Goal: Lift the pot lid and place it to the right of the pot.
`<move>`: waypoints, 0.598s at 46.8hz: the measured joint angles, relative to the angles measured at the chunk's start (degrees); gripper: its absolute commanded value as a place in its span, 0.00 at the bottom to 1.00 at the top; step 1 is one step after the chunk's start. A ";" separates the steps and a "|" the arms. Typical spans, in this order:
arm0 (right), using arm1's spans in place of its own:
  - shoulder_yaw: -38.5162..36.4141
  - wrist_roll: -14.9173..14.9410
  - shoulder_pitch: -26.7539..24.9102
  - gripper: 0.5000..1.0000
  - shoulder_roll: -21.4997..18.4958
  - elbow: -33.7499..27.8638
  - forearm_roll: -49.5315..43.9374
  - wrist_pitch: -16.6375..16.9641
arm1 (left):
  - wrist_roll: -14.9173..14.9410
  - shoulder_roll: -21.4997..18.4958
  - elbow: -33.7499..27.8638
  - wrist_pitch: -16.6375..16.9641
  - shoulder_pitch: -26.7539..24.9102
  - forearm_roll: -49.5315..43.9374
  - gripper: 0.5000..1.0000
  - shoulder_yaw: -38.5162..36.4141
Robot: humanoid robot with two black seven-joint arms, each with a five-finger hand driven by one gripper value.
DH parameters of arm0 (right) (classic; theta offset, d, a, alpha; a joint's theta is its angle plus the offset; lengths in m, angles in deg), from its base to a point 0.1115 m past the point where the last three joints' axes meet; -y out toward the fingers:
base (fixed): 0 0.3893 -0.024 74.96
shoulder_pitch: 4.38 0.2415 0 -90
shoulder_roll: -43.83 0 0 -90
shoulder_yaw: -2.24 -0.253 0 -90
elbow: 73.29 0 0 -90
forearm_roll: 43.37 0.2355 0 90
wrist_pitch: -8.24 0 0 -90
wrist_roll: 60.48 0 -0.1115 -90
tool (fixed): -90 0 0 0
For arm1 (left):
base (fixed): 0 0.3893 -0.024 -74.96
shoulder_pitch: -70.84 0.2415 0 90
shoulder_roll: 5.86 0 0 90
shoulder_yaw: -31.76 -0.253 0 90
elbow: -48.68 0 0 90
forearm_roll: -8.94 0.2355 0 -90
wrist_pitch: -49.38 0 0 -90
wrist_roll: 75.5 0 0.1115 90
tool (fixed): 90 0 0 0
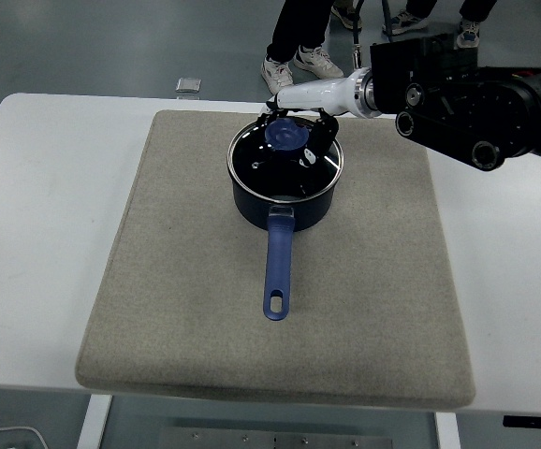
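Note:
A dark blue pot (pixel 285 201) with a long blue handle (pixel 277 267) pointing toward me stands on the grey mat (pixel 177 281). Its glass lid (pixel 280 164) with a blue knob (pixel 285 137) rests on the pot. My right hand (pixel 299 123) reaches in from the right on a white wrist and sits over the lid's far side. Its dark fingers (pixel 272 116) curve down behind the knob and the thumb stands to the knob's right, with a small gap to the knob. The left arm does not show.
The mat covers most of the white table (pixel 36 234). A person's legs and shoes (pixel 294 61) stand beyond the far edge, and a small grey object (pixel 188 86) lies on the floor there. My bulky black right forearm (pixel 476 98) hangs over the mat's far right corner.

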 measured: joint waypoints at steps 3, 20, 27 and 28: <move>0.01 0.02 0.00 0.66 0.00 0.00 -0.05 0.00 | 0.00 0.00 0.00 0.00 0.00 0.00 1.00 -0.02; -0.08 0.04 0.20 0.63 0.08 0.01 0.04 -0.01 | -0.01 0.00 0.00 0.00 0.02 0.01 1.00 -0.02; -0.09 0.04 0.86 0.63 0.09 0.01 0.23 0.04 | -0.01 0.00 0.00 0.00 0.00 0.01 1.00 -0.02; -0.09 0.04 0.87 0.62 0.09 0.01 0.30 0.06 | -0.01 0.00 0.00 0.00 0.01 0.01 1.00 -0.01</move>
